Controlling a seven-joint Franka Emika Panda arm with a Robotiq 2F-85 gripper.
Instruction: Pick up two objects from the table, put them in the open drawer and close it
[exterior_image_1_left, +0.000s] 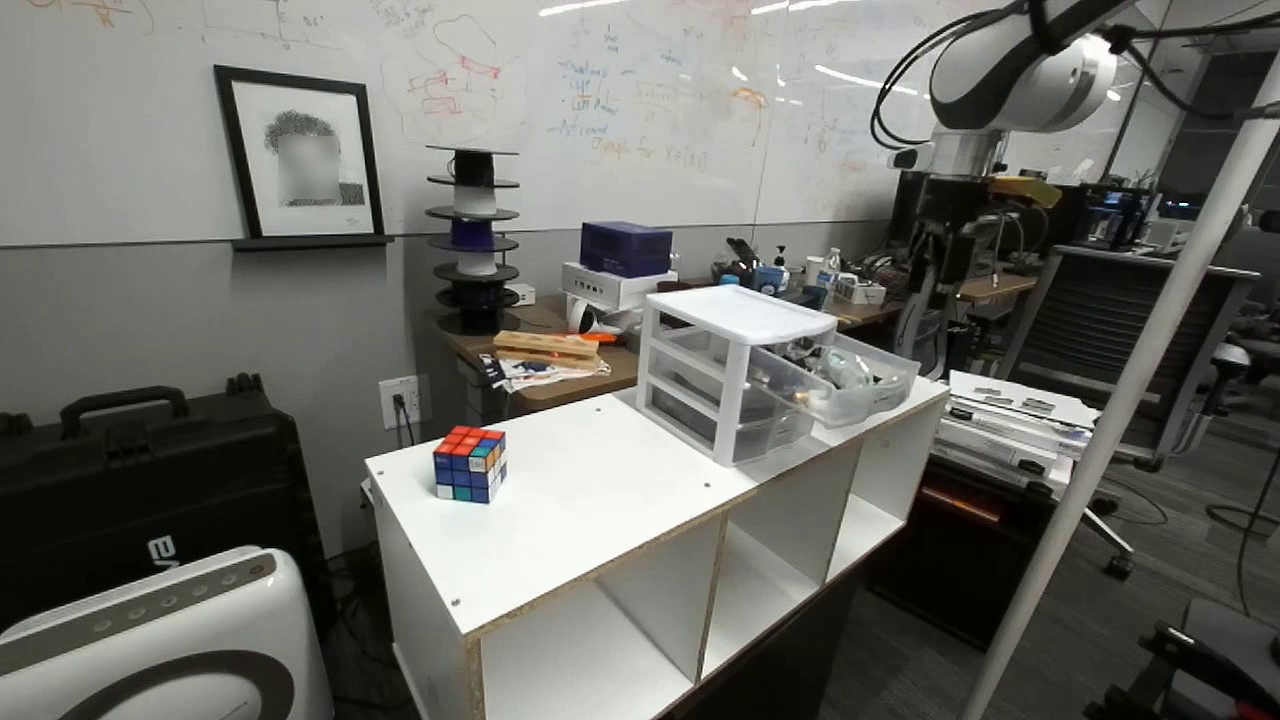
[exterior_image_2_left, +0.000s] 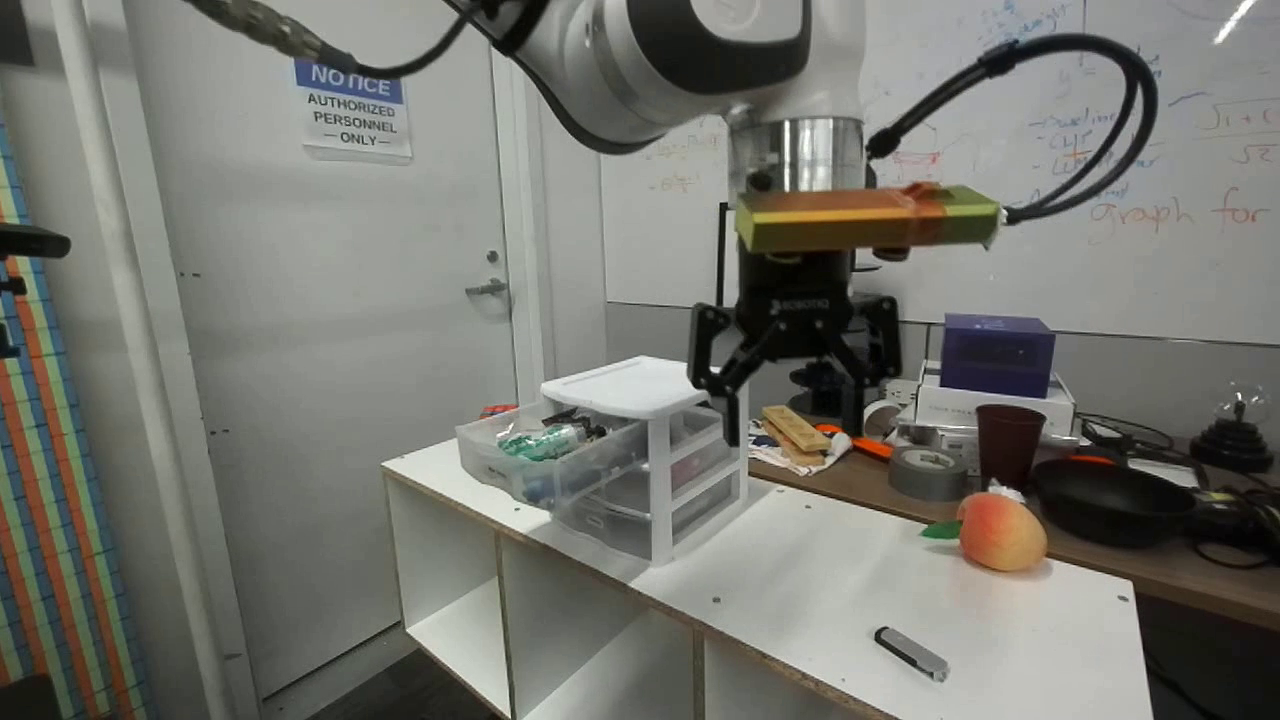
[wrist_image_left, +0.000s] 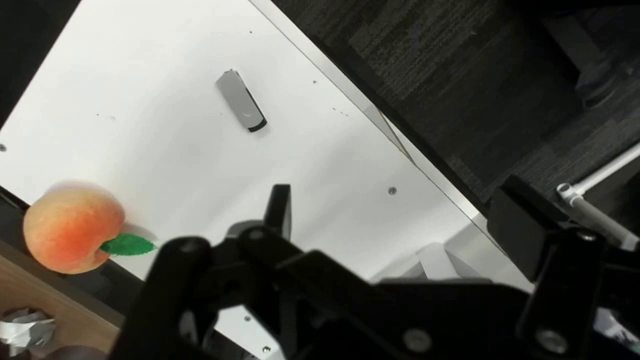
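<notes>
Lengthwise, the flash drive points its black end toward the drawers.

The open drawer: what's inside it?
The open drawer holds a green-and-white item and some dark things, jumbled together. Whatever lies underneath them is covered, so I can't tell.

Arm: white and black, angling in from the top edge in both exterior views.
Wrist: silver-collared and upright, directed straight down.
Gripper: a black Robotiq hangs in midair, jaws pointing downward and spread wide.
Fingers: well apart in the wrist view's lower half, one near center, its counterpart at right.
</notes>
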